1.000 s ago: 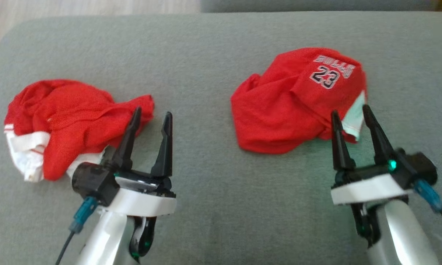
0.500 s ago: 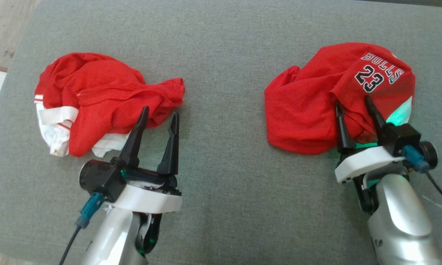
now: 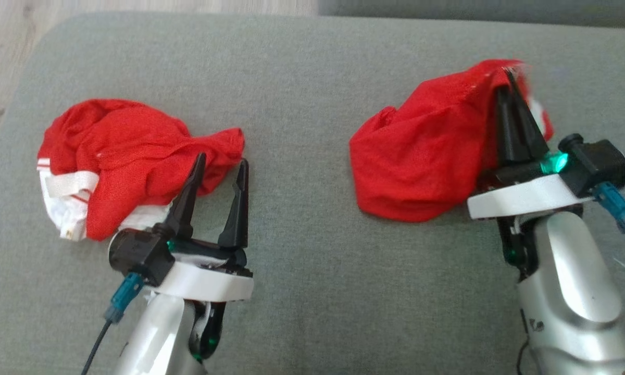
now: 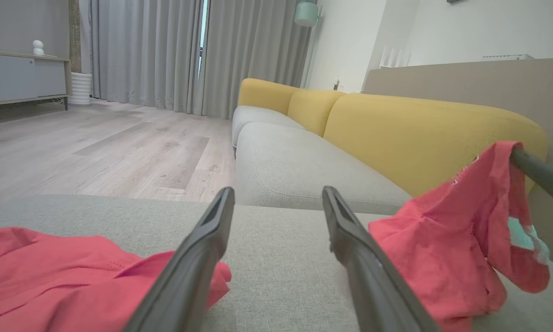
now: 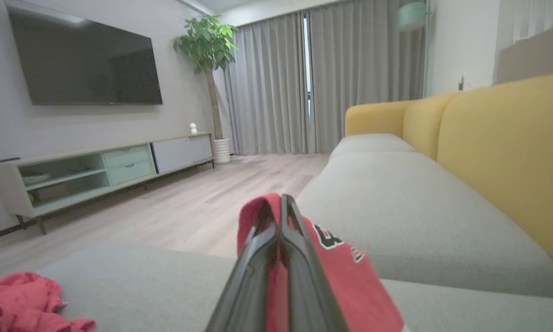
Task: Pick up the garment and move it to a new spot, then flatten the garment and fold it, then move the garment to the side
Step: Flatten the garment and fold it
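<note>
A red jersey, the garment point(image 3: 422, 156), lies bunched at the right of the grey cushion point(image 3: 312, 67). My right gripper point(image 3: 511, 86) is shut on its upper fold and holds that edge raised off the cushion. The right wrist view shows the shut fingers point(image 5: 258, 276) pinching red cloth point(image 5: 350, 276) with lettering on it. From the left wrist view the jersey point(image 4: 442, 240) hangs from the right finger point(image 4: 539, 173). My left gripper point(image 3: 223, 160) stands open beside a second red garment with white trim point(image 3: 125, 151), with nothing between its fingers point(image 4: 202, 263).
The cushion's left edge drops to a wooden floor point(image 3: 10, 52). Beyond it stands a grey sofa seat with yellow backrests point(image 4: 419, 133). A TV bench point(image 5: 97, 170) lines the far wall. Bare cushion lies between the two garments.
My right gripper has shut on the jersey and raised its upper fold, hiding the number print. The head camera has shifted. The left gripper stays open in place.
</note>
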